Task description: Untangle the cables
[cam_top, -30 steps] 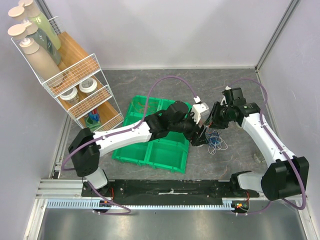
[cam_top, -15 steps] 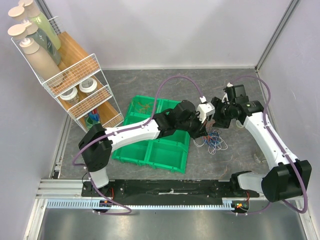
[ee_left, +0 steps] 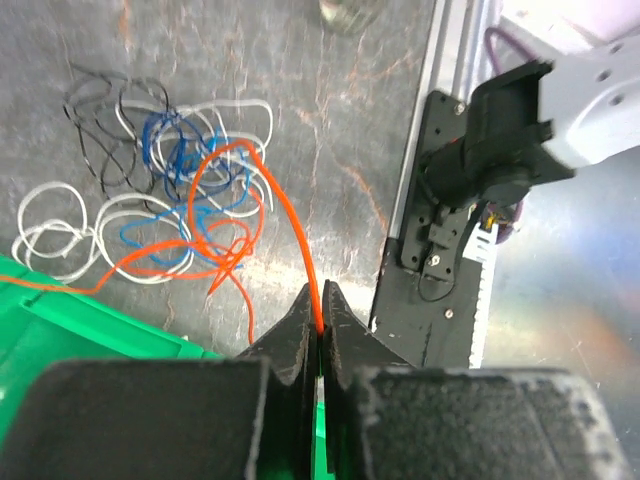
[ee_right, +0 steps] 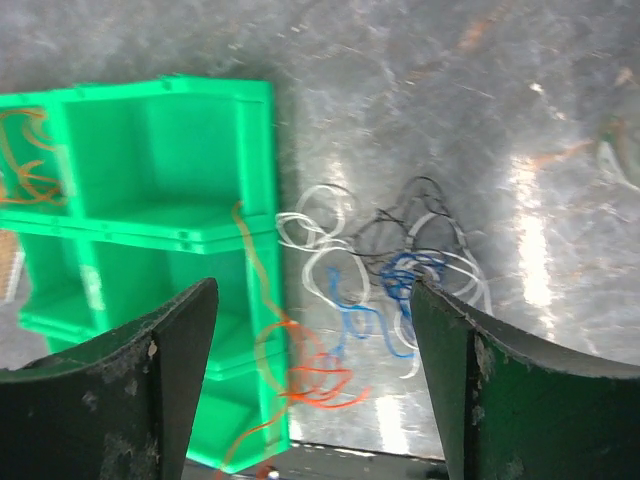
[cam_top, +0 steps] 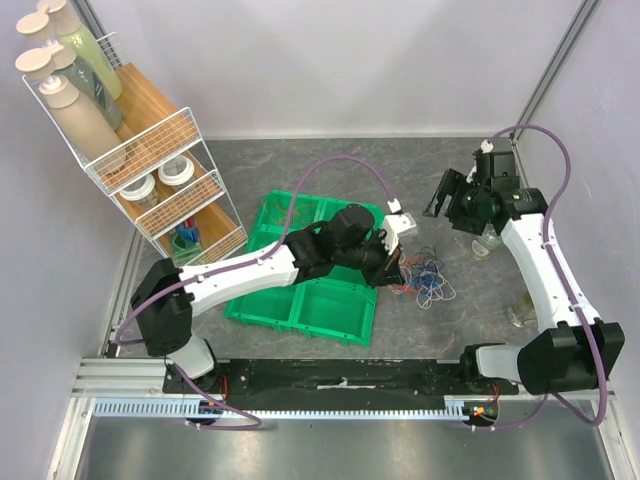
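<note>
Tangle (cam_top: 427, 282) from above: it lies on the worktop (cam_top: 330, 170) just beside the right edge of the bin (cam_top: 335, 312), a loose heap with no clear long axis. The left jaws are well above its bin-side edge. The right jaws hang well apart from it, toward the far right, spread and holding nothing. A thin brownish strand (cam_top: 288, 212) lies in a far compartment of the bin. It may be a cable already sorted, though you cannot be sure from here. By my judgement you are early in the task: one cable is being drawn out and the rest are not yet separated.

On the left wrist view, the left jaws are clenched on the orange cable (ee_left: 288, 225), tips pressed together around it. From the pinch it runs straight up and slightly left, arcs over, then loops back into the heap, with a tail trailing left toward the bin's rim. Its taut stretch points from the jaws toward the heap. Its loops cross the blue cable (ee_left: 172, 150) and the white cable (ee_left: 50, 222). The black cable (ee_left: 100, 108) lies at the far side, overlapping both. Orange is not free of them.

On the right wrist view, the right jaws are wide open, looking down on the heap. Orange runs lengthwise along the bin's wall and ends in a bunch of loops near one corner. White, blue and black sit interlaced beside it on the worktop, spreading away from the bin. I judge you have those three left to part once orange is clear.
</note>
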You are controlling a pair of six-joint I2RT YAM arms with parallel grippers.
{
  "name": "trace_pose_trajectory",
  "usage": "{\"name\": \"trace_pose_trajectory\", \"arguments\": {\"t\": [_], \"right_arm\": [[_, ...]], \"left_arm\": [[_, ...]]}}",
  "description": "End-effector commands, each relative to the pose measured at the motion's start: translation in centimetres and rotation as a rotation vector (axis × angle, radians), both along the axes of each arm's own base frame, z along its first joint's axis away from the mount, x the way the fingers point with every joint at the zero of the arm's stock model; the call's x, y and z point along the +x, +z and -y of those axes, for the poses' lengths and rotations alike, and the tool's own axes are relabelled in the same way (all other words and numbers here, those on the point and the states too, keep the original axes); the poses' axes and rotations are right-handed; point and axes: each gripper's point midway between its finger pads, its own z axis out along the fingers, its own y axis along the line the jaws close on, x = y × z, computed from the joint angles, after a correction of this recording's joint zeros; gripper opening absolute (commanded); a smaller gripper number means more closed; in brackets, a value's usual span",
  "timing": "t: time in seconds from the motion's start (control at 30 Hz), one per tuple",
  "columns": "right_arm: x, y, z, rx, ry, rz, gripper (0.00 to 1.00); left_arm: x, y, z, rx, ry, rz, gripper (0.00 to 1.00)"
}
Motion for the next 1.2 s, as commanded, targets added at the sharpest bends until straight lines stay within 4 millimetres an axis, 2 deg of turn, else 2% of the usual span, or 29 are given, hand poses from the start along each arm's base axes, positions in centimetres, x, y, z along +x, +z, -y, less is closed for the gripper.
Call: {"name": "trace_pose_trajectory", "arguments": {"t": [0.0, 0.03, 0.1, 0.17, 0.3, 0.47, 0.57, 0.6, 0.63, 0.73, 0.8, 0.9, 1.0, 1.07, 1.1, 1.17], "right_arm": [[-2.1, -3.7, 1.4, -0.089, 0.086, -0.043, 0.84], [-2.9, -4.6, 0.1, -0.034, 0.147, -0.068, 0.83], [-4.4, -6.8, -0.7, 0.010, 0.188, -0.113, 0.81], [-5.5, -7.7, -1.8, 0.062, 0.236, -0.106, 0.81], [-6.5, -7.8, -3.3, 0.150, 0.289, -0.088, 0.81], [-7.0, -8.1, -4.1, 0.206, 0.299, -0.080, 0.83], [-7.1, -8.1, -4.7, 0.239, 0.309, -0.062, 0.79], [-7.3, -8.2, -4.6, 0.242, 0.305, -0.068, 0.74], [-7.4, -8.4, -4.6, 0.239, 0.299, -0.077, 0.64], [-7.5, -9.4, -3.1, 0.163, 0.229, -0.112, 0.30], [-7.7, -10.3, -1.5, 0.079, 0.166, -0.138, 0.21], [-8.3, -11.7, 1.8, -0.081, 0.060, -0.199, 0.01], [-8.8, -12.7, 4.2, -0.206, -0.006, -0.249, 0.00], [-8.9, -13.2, 4.6, -0.227, -0.004, -0.272, 0.00], [-8.8, -13.2, 4.6, -0.233, 0.018, -0.277, 0.06], [-8.8, -13.0, 3.1, -0.172, 0.098, -0.279, 0.25]], "left_arm": [[0.3, 8.8, 0.2, -0.157, 0.021, 0.084, 0.02], [0.7, 10.4, 0.2, -0.181, 0.031, 0.109, 0.01], [1.2, 12.7, 0.0, -0.209, 0.055, 0.144, 0.02], [1.7, 14.8, -0.4, -0.243, 0.074, 0.177, 0.02], [1.6, 18.5, -0.5, -0.321, 0.074, 0.218, 0.02], [1.5, 23.0, -0.6, -0.408, 0.084, 0.245, 0.02], [1.5, 25.4, -0.8, -0.457, 0.093, 0.269, 0.02], [1.6, 26.0, -0.9, -0.469, 0.096, 0.278, 0.02], [1.7, 26.8, -1.0, -0.482, 0.104, 0.291, 0.02], [2.3, 28.2, -1.6, -0.498, 0.145, 0.332, 0.02], [2.9, 29.3, -2.3, -0.500, 0.187, 0.372, 0.02], [3.9, 31.7, -4.3, -0.503, 0.265, 0.472, 0.02], [4.8, 34.6, -7.0, -0.510, 0.352, 0.593, 0.02], [5.0, 36.2, -8.4, -0.519, 0.390, 0.657, 0.02], [4.9, 36.5, -8.7, -0.516, 0.391, 0.675, 0.02], [6.1, 36.7, -9.8, -0.491, 0.476, 0.701, 0.02]]}}
